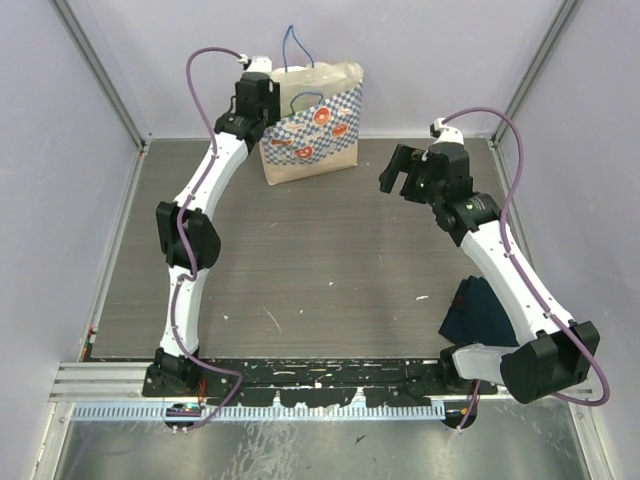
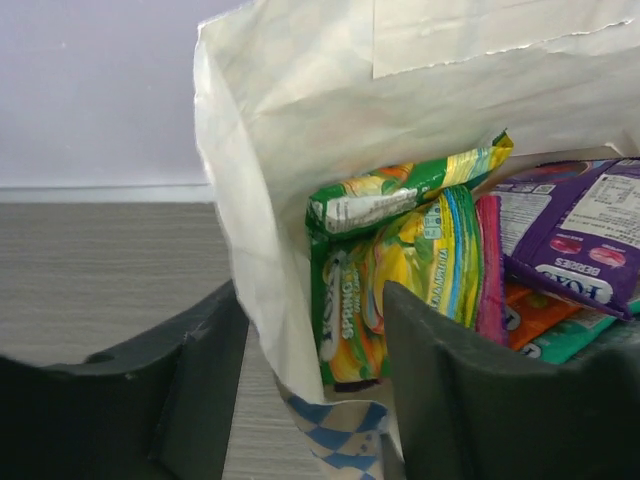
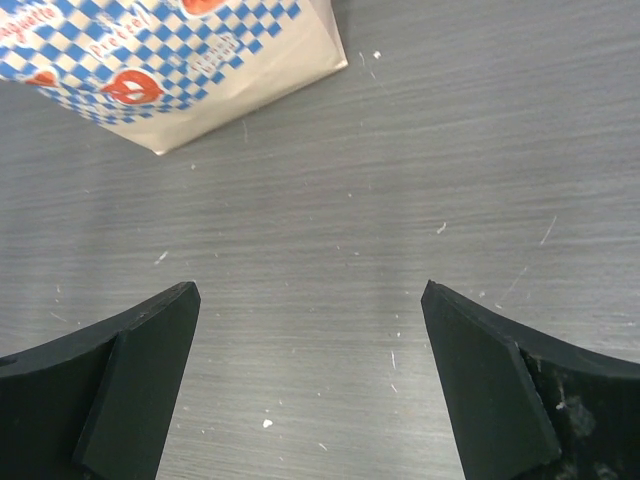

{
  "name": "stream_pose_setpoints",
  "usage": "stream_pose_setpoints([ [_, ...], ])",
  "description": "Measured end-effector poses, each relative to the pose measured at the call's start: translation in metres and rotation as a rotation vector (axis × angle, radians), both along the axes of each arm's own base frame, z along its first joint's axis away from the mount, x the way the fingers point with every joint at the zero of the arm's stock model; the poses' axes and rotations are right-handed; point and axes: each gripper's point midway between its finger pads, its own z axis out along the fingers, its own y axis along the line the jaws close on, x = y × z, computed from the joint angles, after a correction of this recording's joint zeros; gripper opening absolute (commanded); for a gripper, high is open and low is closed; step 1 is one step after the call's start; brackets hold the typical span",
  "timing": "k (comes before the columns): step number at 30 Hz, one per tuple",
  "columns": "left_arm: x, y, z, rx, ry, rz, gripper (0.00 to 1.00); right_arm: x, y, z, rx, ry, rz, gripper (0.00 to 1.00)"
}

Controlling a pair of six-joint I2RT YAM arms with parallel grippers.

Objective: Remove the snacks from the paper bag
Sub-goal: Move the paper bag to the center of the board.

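The paper bag (image 1: 312, 125) stands upright at the back of the table, beige with a blue-white checkered band; its corner shows in the right wrist view (image 3: 150, 60). My left gripper (image 1: 266, 92) is at the bag's left rim. In the left wrist view the left gripper (image 2: 312, 300) is open with its jaws astride the bag's side wall (image 2: 290, 160), one finger outside and one inside. Inside lie snacks: a green-yellow packet (image 2: 400, 250), a purple one (image 2: 580, 240), an orange one (image 2: 535, 312) and a teal one (image 2: 572, 340). My right gripper (image 1: 397, 172) (image 3: 310, 295) is open and empty over bare table, right of the bag.
A dark navy folded cloth (image 1: 478, 310) lies near the right arm's base. Pale lavender walls close in the table on the left, back and right. The bag's blue cord handle (image 1: 295, 45) sticks up at the back.
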Motion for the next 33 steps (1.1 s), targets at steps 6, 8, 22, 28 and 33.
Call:
stream_pose_setpoints([
  [6,-0.016,0.003,0.002,-0.015,0.019,-0.009,0.00,-0.004,-0.001,-0.010,-0.011,0.028,0.003,1.00],
  [8,-0.025,0.004,0.004,-0.024,0.030,-0.016,0.00,-0.007,-0.001,-0.010,-0.015,0.032,0.005,1.00],
  [22,-0.125,0.020,0.005,0.006,0.151,-0.157,0.00,-0.022,0.004,-0.003,-0.050,0.031,0.022,1.00],
  [28,-0.193,0.040,0.009,0.027,0.171,-0.193,0.00,-0.026,0.010,0.019,-0.040,-0.049,0.019,1.00],
  [33,-0.240,0.051,0.020,-0.003,0.148,-0.207,0.13,-0.014,0.015,0.037,-0.022,-0.142,-0.012,1.00],
])
